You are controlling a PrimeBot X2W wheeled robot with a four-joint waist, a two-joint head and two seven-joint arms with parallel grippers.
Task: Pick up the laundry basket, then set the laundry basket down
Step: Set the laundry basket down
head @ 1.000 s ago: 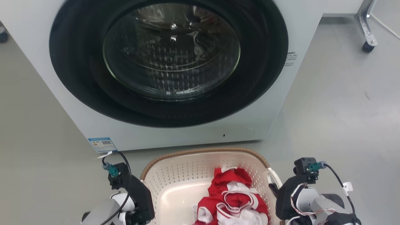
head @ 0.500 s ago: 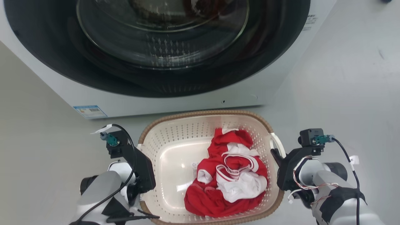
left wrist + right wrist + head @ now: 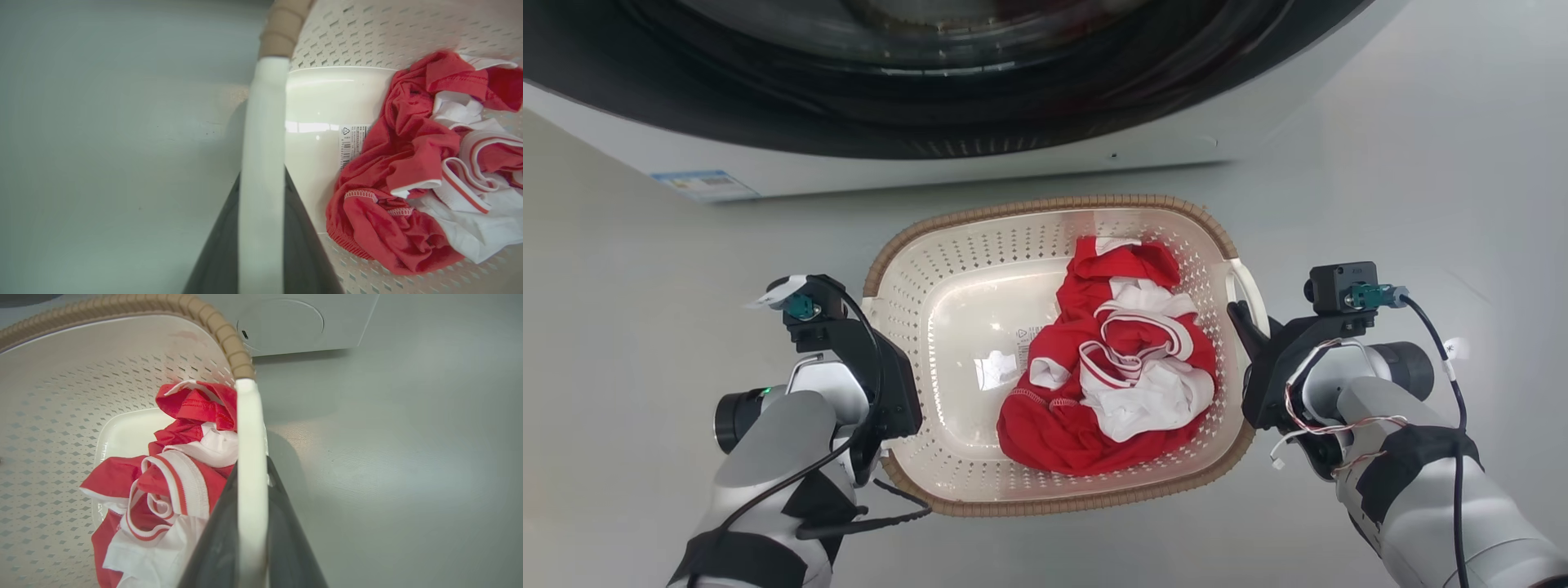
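The laundry basket point(image 3: 1045, 206) is cream-white with perforated sides and a brown woven rim, and it sits in the middle of the head view, just in front of the washing machine. It holds red and white clothes point(image 3: 1111, 367). My left gripper point(image 3: 878, 335) is shut on the basket's left white handle point(image 3: 263, 163), which runs between its dark fingers point(image 3: 220, 245). Over on the other side, my right gripper point(image 3: 1245, 322) is shut on the right white handle point(image 3: 251, 457). Whether the basket's base touches the floor I cannot tell.
The washing machine point(image 3: 1013, 163), with its dark round door, stands close behind the basket. Grey floor point(image 3: 1380, 188) stretches to the left and right of the basket. A blue label point(image 3: 703, 184) marks the machine's lower left corner.
The head camera has tilted down, so the machine has slid up the picture and the whole basket now shows. Both grippers stay on the handles.
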